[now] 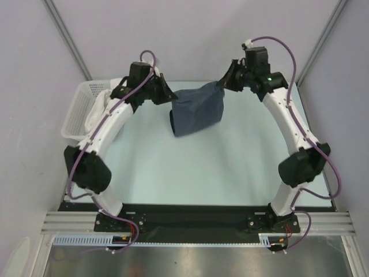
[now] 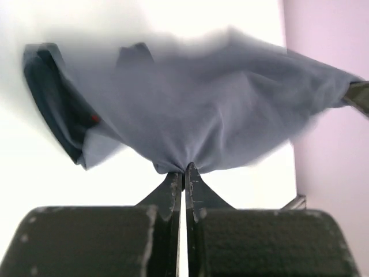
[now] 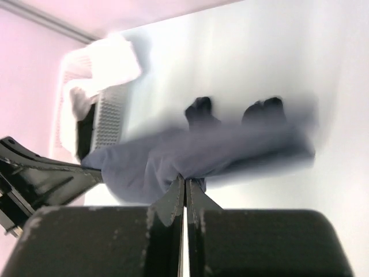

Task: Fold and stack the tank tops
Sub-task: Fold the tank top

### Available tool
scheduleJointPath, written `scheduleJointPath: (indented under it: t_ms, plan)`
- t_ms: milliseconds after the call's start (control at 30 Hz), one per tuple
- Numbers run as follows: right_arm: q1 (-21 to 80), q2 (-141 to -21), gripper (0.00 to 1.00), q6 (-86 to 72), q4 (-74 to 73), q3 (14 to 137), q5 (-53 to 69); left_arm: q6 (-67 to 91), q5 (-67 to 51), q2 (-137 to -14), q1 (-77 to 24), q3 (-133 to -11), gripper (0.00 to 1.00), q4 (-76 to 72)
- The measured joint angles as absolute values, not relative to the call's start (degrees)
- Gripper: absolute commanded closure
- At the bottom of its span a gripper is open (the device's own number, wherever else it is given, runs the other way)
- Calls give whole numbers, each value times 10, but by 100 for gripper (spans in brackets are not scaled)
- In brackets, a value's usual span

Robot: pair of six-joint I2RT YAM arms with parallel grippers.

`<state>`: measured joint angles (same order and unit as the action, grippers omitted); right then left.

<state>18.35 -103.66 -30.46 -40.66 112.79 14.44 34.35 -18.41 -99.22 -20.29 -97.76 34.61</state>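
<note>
A dark slate-blue tank top [image 1: 196, 111] hangs stretched between my two grippers above the far middle of the table. My left gripper [image 1: 171, 97] is shut on its left top corner, and in the left wrist view the cloth [image 2: 196, 109] bunches right at the closed fingertips [image 2: 185, 169]. On the right top corner my right gripper [image 1: 223, 85] is shut; the right wrist view shows the fabric [image 3: 190, 156] pinched at its tips [image 3: 185, 180]. The lower part of the top drapes down toward the table. The black tank top is not clearly seen.
A white plastic lattice basket [image 1: 78, 109] stands at the far left edge of the table, with white cloth [image 1: 97, 112] spilling over its side, also visible in the right wrist view [image 3: 106, 112]. Lilac walls enclose the table on three sides.
</note>
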Motion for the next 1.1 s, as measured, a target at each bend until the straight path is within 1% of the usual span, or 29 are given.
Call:
scheduleJointPath:
  t_ms: [33, 100, 167, 233, 267, 333, 467, 600, 667, 767, 933, 1100]
  plan:
    - [183, -1019, 100, -302, -405, 1124, 145, 342, -184, -965, -202, -966, 100, 339]
    - [184, -925, 100, -299, -373, 1005, 159, 342, -192, -887, -204, -879, 100, 312]
    - [188, -842, 100, -301, -371, 888, 164, 345, -201, -800, -211, -762, 100, 301]
    - [193, -772, 100, -305, -389, 783, 170, 352, -201, -738, -231, -673, 100, 315]
    - [198, -746, 100, -308, -403, 747, 173, 357, -201, -721, -244, -649, 100, 325]
    - [209, -712, 100, -311, -432, 708, 173, 366, -197, -682, -283, -610, 100, 350]
    - [235, -629, 100, -319, -471, 675, 170, 395, -198, -595, -348, -565, 100, 365]
    - [249, -528, 100, -336, -502, 644, 173, 431, -199, -511, -370, -514, 99, 381]
    - [251, -498, 100, -345, -528, 634, 178, 443, -202, -489, -373, -506, 99, 396]
    - [252, -488, 100, -352, -552, 639, 185, 450, -209, -488, -374, -524, 100, 420]
    - [264, -531, 100, -355, -580, 708, 173, 445, -210, -554, -374, -640, 100, 470]
    - [296, -548, 100, -354, -589, 816, 151, 434, -201, -575, -374, -770, 100, 513]
